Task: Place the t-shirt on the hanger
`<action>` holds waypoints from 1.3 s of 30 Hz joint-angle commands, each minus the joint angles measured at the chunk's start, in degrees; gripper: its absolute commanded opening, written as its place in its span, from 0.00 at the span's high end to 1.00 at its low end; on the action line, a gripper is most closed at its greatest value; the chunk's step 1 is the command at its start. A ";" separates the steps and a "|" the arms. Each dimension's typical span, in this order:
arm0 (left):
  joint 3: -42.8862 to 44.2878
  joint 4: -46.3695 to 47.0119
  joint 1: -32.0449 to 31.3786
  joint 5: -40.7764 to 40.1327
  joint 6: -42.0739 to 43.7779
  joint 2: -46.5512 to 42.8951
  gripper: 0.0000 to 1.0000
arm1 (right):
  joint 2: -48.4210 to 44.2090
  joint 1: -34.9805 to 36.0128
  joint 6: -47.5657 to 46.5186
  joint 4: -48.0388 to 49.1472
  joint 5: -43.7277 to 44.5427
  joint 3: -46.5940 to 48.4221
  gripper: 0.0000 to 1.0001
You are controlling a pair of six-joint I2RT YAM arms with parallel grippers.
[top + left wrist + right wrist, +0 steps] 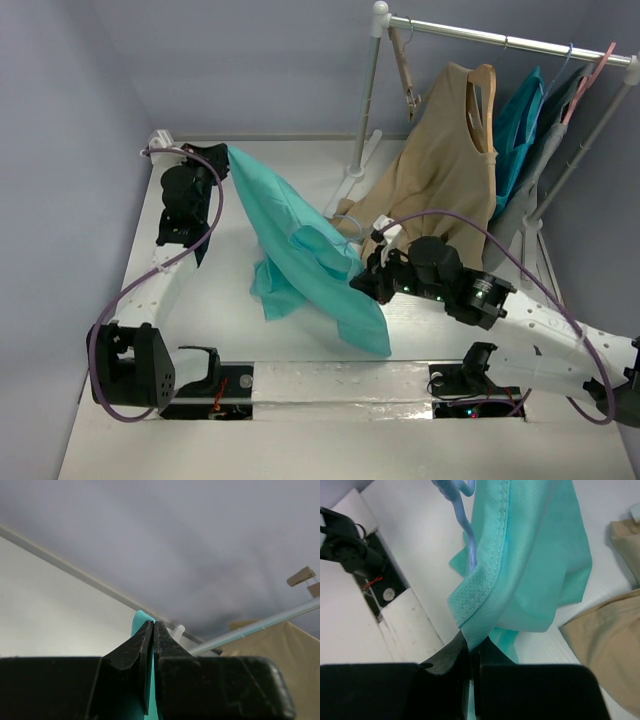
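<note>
The aqua t-shirt (300, 245) hangs stretched in the air between my two grippers, its lower folds drooping to the table. My left gripper (222, 160) at the back left is shut on one upper corner; in the left wrist view a sliver of aqua cloth (139, 617) pokes out past the left gripper (152, 625). My right gripper (366, 284) is shut on the t-shirt's stitched edge (485, 575), seen pinched at the right gripper (472, 642). The thin light-blue hanger (470, 547) runs down into the fabric, mostly hidden by it.
A clothes rack (500, 40) stands at the back right. On it hang a tan sleeveless top (445, 170) on a wooden hanger, a bare wooden hanger (405, 70) and a darker teal garment (520, 125). The rack's white base (355, 175) sits behind the t-shirt.
</note>
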 commanded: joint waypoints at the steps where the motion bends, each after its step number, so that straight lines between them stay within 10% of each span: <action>1: 3.70 -0.36 0.29 -1.28 1.42 0.38 1.00 | -4.16 -0.24 -0.95 -2.11 -4.26 5.75 1.00; 9: -6.66 -0.46 0.29 -6.20 -0.16 -4.26 1.00 | -6.19 -0.24 0.28 -1.85 4.87 9.35 1.00; 12: -8.51 -0.19 -2.06 -3.92 0.10 -10.13 0.61 | -3.21 -0.24 -0.33 -2.03 8.65 11.28 1.00; 15: -8.78 -3.26 -7.33 -7.42 2.37 -18.65 0.49 | 0.21 -0.24 -1.12 -1.33 12.60 12.78 1.00; 27: -13.54 7.27 -35.11 0.57 -9.22 -21.61 0.57 | 8.58 -0.77 -0.78 2.98 17.18 14.28 1.00; 39: -14.15 16.15 -37.06 0.22 -13.34 -13.87 0.54 | 9.28 -0.77 -0.33 5.71 14.81 12.78 1.00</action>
